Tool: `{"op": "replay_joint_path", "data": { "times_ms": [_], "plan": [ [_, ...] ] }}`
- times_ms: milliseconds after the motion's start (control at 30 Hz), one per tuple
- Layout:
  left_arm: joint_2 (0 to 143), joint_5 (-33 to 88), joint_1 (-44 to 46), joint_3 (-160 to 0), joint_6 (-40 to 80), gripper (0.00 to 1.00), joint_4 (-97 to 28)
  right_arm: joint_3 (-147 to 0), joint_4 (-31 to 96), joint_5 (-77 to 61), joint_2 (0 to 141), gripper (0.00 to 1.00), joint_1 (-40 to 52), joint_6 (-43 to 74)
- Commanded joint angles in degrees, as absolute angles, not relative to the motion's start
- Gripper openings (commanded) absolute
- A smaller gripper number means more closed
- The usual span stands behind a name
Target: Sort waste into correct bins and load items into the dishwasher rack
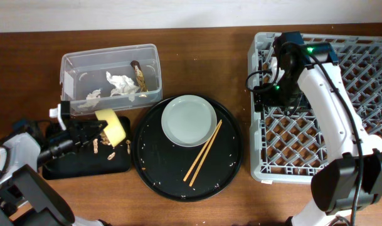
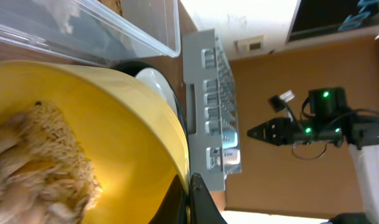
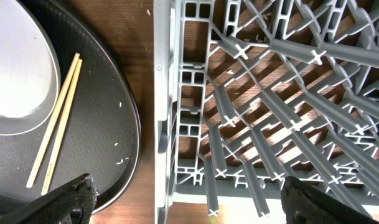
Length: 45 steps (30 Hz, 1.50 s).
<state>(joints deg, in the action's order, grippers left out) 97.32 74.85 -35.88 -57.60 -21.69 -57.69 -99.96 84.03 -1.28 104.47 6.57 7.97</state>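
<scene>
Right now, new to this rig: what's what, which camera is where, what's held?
Two robot arms at a table. First picture looks down from above; the other two come from cameras on the left and right wrists. The left fingers grip a yellow bowl of scraps, tilted over a small black tray. The right fingers are open and empty above the grey rack's edge. A clear tub holds tissues and a wrapper stick. A plate and chopsticks lie on a round tray.
</scene>
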Motion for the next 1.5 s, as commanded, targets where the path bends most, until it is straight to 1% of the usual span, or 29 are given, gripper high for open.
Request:
{"op": "replay_joint_path", "data": {
  "times_ms": [0, 67, 100, 133, 167, 200, 233, 267, 300, 333, 367, 400, 567, 700, 933, 1033, 1100, 1200, 1233, 1267, 1300, 1333, 1367, 1467],
  "plan": [
    [97.8, 79.0, -38.1, -57.0, -23.7, 0.00, -57.8, -100.4, 84.3, -0.6, 103.5, 0.96, 6.3, 7.7],
    [97.8, 77.5, -38.2, -57.0, -24.7, 0.00, -56.4, -100.4, 84.5, -0.6, 103.5, 0.96, 6.3, 7.7],
    [98.1, 74.2, -38.2, -57.0, -20.2, 0.00, -55.0, -100.4, 84.5, -0.6, 103.5, 0.96, 6.3, 7.7],
    [98.2, 75.0, -38.2, -57.0, -19.4, 0.00, -54.9, -100.4, 84.5, -0.6, 103.5, 0.96, 6.3, 7.7],
    [98.3, 77.8, -38.2, -57.0, -20.9, 0.00, -55.5, -100.4, 84.4, -0.6, 103.5, 0.96, 6.3, 7.7],
    [98.3, 82.4, -38.0, -57.0, -25.7, 0.00, -57.1, -100.4, 84.4, -0.6, 103.5, 0.97, 6.3, 7.7],
    [98.3, 83.9, -37.9, -57.0, -28.4, 0.00, -58.0, -100.4, 84.4, -0.6, 103.5, 0.97, 6.3, 7.7],
    [98.4, 82.9, -37.9, -57.0, -28.8, 0.00, -57.2, -100.4, 84.4, -0.6, 103.5, 0.96, 6.3, 7.7],
    [98.6, 80.9, -38.1, -57.0, -26.8, 0.00, -56.1, -100.4, 84.4, -0.6, 103.5, 0.97, 6.3, 7.7],
    [98.8, 80.5, -38.3, -57.0, -22.4, 0.00, -56.1, -100.4, 84.4, -0.6, 103.5, 0.97, 6.3, 7.7],
    [98.7, 85.4, -38.2, -57.0, -29.6, 0.00, -58.9, -100.4, 84.5, -0.6, 103.5, 0.96, 6.3, 7.7],
    [98.7, 85.8, -38.3, -57.0, -31.2, 0.00, -58.9, -100.4, 84.4, -0.6, 103.5, 0.97, 6.3, 7.7],
    [99.1, 84.5, -38.9, -57.0, -25.7, 0.00, -57.3, -100.4, 84.4, -0.6, 103.5, 0.96, 6.3, 7.7],
    [99.2, 86.2, -39.0, -57.0, -26.7, 0.00, -57.6, -100.4, 84.5, -0.6, 103.5, 0.97, 6.3, 7.7],
    [99.2, 85.1, -38.9, -57.0, -26.2, 0.00, -57.1, -100.4, 84.5, -0.6, 103.5, 0.97, 6.3, 7.7],
    [98.2, 84.0, -37.5, -57.1, -26.3, 0.00, -59.0, -100.4, 84.5, -0.6, 103.5, 0.97, 6.3, 7.7],
    [95.3, 80.0, -34.1, -57.2, -26.2, 0.00, -59.5, -100.4, 84.5, -0.6, 103.5, 0.97, 6.3, 7.7],
    [90.2, 75.2, -27.0, -57.7, -25.9, 0.00, -60.1, -100.4, 84.5, -0.6, 103.5, 0.97, 6.3, 7.7],
    [88.8, 72.2, -24.1, -58.0, -24.1, 0.00, -59.9, -100.4, 84.5, -0.6, 103.5, 0.97, 6.3, 7.7],
    [87.1, 65.4, -19.2, -58.2, -20.1, 0.00, -58.7, -100.4, 84.5, -0.6, 103.5, 0.97, 6.3, 7.7],
    [86.5, 62.0, -17.1, -58.2, -18.2, 0.00, -58.1, -100.4, 84.5, -0.6, 103.5, 0.97, 6.3, 7.7],
    [85.8, 53.9, -11.7, -58.2, -14.0, 0.00, -57.1, -100.4, 84.5, -0.6, 103.5, 0.97, 6.3, 7.7],
    [85.7, 48.3, -6.9, -58.2, -11.1, 0.00, -56.8, -100.4, 84.5, -0.6, 103.5, 0.97, 6.3, 7.7],
    [85.9, 37.5, 5.5, -58.2, -3.4, 0.00, -55.7, -100.4, 84.5, -0.6, 103.5, 0.97, 6.3, 7.8]
  ]
}}
